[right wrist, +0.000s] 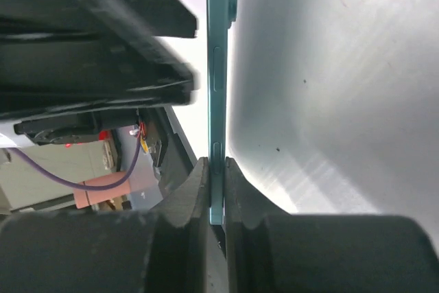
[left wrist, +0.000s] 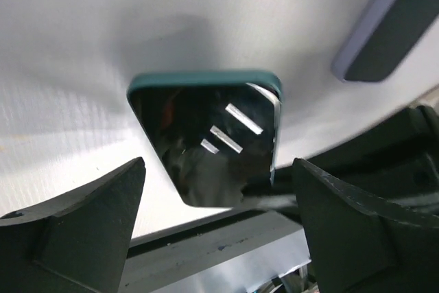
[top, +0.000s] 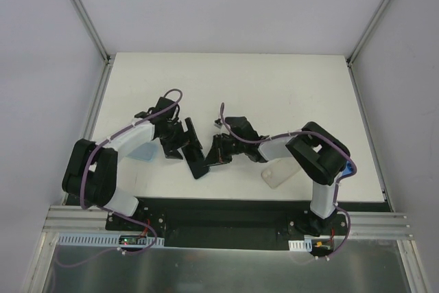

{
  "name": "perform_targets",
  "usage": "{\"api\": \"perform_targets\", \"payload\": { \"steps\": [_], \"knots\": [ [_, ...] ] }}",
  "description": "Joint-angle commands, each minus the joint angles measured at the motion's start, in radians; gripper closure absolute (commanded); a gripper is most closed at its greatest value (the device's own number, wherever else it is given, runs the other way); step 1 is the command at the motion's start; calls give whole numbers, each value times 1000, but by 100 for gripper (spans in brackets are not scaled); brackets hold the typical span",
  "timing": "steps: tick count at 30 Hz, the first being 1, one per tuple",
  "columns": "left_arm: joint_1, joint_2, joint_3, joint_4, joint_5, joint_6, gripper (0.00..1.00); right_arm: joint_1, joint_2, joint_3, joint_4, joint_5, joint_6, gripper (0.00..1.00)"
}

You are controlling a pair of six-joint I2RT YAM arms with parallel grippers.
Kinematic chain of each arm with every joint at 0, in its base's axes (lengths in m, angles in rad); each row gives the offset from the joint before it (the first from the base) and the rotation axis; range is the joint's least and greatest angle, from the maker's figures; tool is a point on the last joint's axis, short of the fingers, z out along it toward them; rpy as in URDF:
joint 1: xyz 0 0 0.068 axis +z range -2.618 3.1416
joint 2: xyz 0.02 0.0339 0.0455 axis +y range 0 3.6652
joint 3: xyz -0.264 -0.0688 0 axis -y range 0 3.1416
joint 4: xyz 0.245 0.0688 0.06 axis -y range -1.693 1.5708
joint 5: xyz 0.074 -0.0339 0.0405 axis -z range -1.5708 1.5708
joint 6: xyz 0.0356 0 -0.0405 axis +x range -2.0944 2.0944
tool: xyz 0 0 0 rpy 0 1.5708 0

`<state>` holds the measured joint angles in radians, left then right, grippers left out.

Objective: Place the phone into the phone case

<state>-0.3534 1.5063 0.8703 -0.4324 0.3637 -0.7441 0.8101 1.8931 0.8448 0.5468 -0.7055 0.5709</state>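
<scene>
Tabletop (top: 274, 87): white, carrying all items. Right tool (right wrist: 216, 169): clenched on the phone (left wrist: 206, 142), which is held at centre, long axis running near to far. Left tool (left wrist: 218, 169): released, fingers spread either side of the phone (screen turned toward it). Phone case (top: 144, 151): pale blue, laid beside the left arm (top: 120, 143).
</scene>
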Motion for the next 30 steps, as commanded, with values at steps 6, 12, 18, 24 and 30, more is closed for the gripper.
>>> {"api": "perform_targets", "payload": {
  "steps": [6, 12, 18, 24, 30],
  "knots": [
    [-2, -251, 6, -37, -63, 6, 1, -31, -65, -53, 154, -8, 89, 99],
    [106, -281, 94, -312, -372, -72, 2, -51, -109, -96, 180, -15, 93, 99],
    [422, -291, 52, -440, -479, -175, 7, -61, -204, -150, 194, -22, 90, 98],
    [502, -284, 9, -433, -589, -264, 23, -69, -304, -168, 142, -34, 87, 98],
    [539, -219, -14, -430, -571, -365, 34, -68, -479, -181, -48, 37, -29, 97]
  ]
}}
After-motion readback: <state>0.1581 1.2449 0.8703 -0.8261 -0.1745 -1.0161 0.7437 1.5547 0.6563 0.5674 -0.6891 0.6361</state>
